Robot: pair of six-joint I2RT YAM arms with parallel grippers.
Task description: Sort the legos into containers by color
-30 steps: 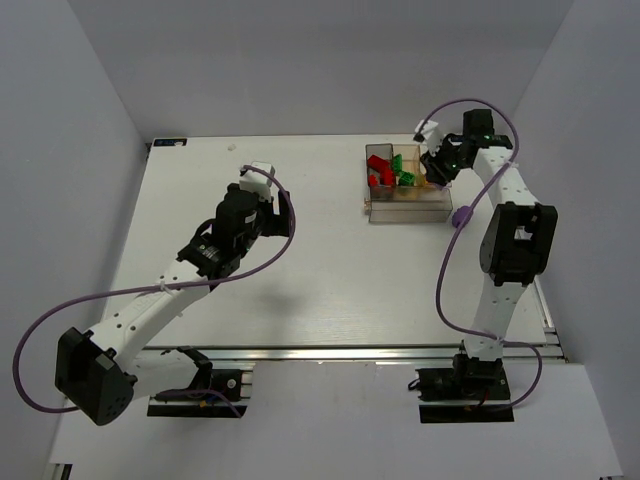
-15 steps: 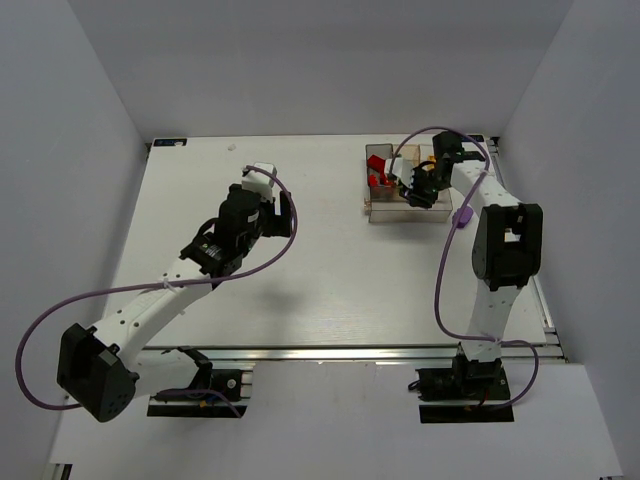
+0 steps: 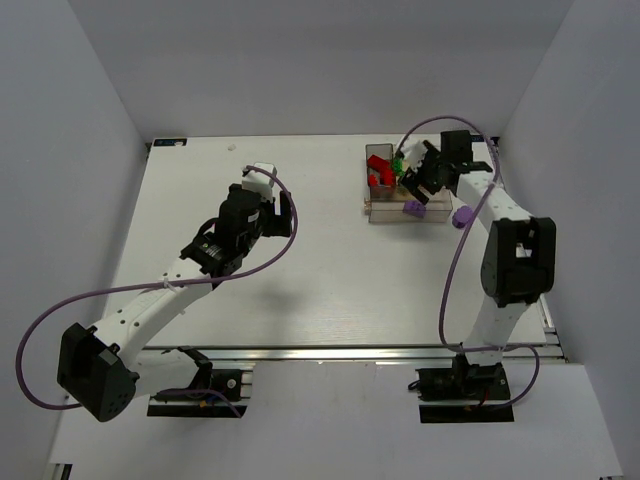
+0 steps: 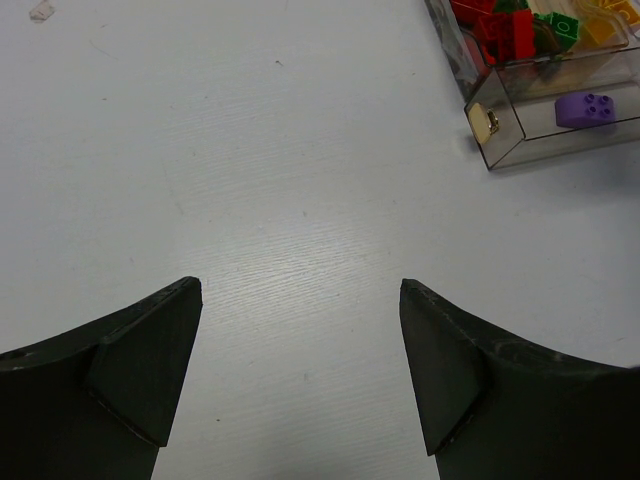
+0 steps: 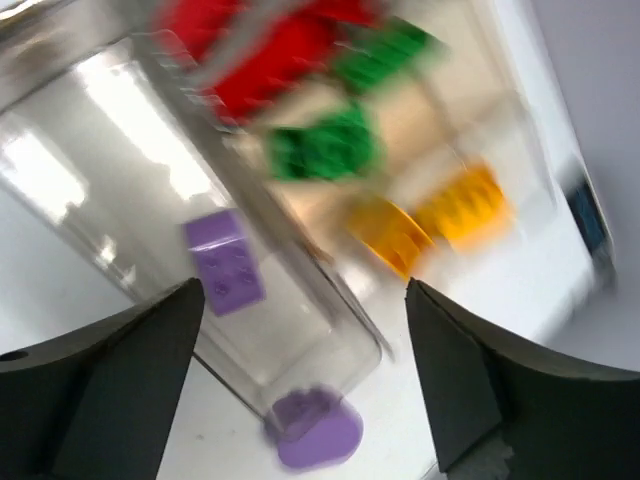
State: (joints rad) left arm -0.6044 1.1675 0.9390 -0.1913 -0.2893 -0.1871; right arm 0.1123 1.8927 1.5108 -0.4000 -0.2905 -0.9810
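Legos (image 3: 385, 172) are getting sorted: a purple one (image 3: 411, 208) is newly lying in the front tray (image 3: 385, 212), at 6 o'clock of the containers (image 3: 378, 155), with right jaws and left jaws hanging apart, empty.

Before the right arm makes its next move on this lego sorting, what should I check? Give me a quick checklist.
1. Right claw empty: ok, open, nothing between its fingers.
2. Left claw out of the way: ok, open over bare table, apart from the organizer.
3. Purple lego contained: ok, lying in the front tray.
4. Red legos and green legos in separate bins: cannot tell, they sit close together.
5. Right wrist view sharp: not ok, blurred.
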